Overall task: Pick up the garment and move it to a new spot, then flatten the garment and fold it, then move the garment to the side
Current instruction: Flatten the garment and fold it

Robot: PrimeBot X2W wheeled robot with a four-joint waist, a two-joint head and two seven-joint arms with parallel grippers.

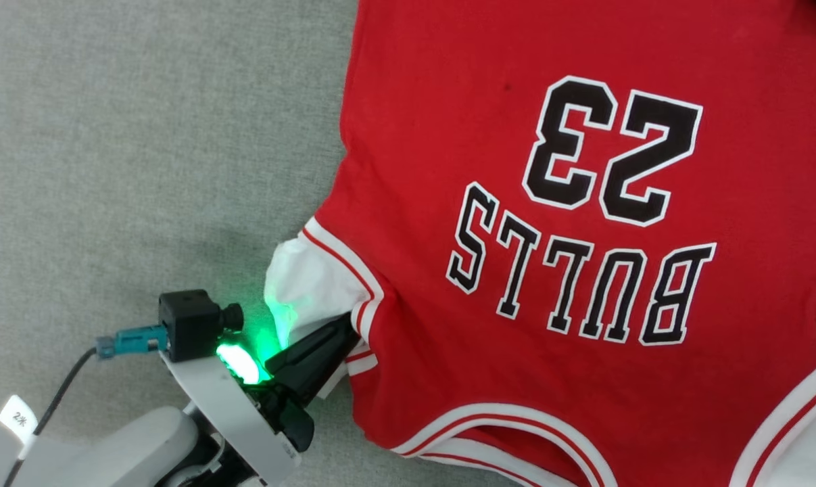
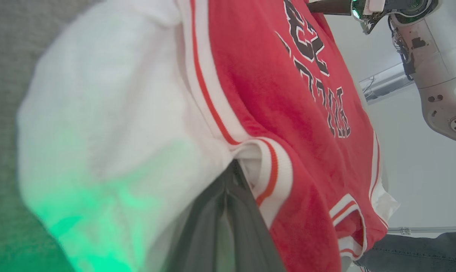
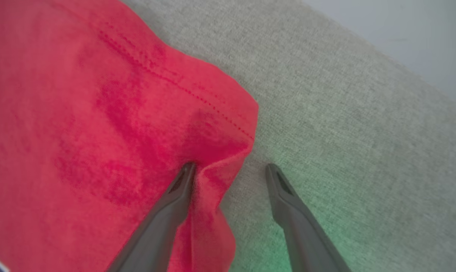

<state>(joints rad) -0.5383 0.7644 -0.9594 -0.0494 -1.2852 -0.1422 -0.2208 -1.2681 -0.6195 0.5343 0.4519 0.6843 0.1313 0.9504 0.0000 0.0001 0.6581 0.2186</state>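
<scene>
Now the garment lies spread printed side up on the grey tabletop, collar end toward the robot, so the black 23 and the word BULLS below it read upside down in the head view. Its red body covers the right part of that view and runs off the top and right edges; the neckline band of white with red stripes curves along the bottom. A white sleeve sticks out toward the view's left, crumpled. The left tool reaches in from the lower left with its fingers pressed together, tips at the seam where the sleeve meets the striped armhole band. In the left wrist view it is closed on a fold of that cloth, the sleeve bulging to one side and the red body to the other. Green light from the wrist tints the sleeve. The same view shows the right arm beyond the far end of the garment and a strip of dark denim at the lower right. The right tool stands wide at a hemmed corner of the red cloth: one finger presses into the fabric and dimples it, the other rests over bare tabletop just beside the edge.
</scene>
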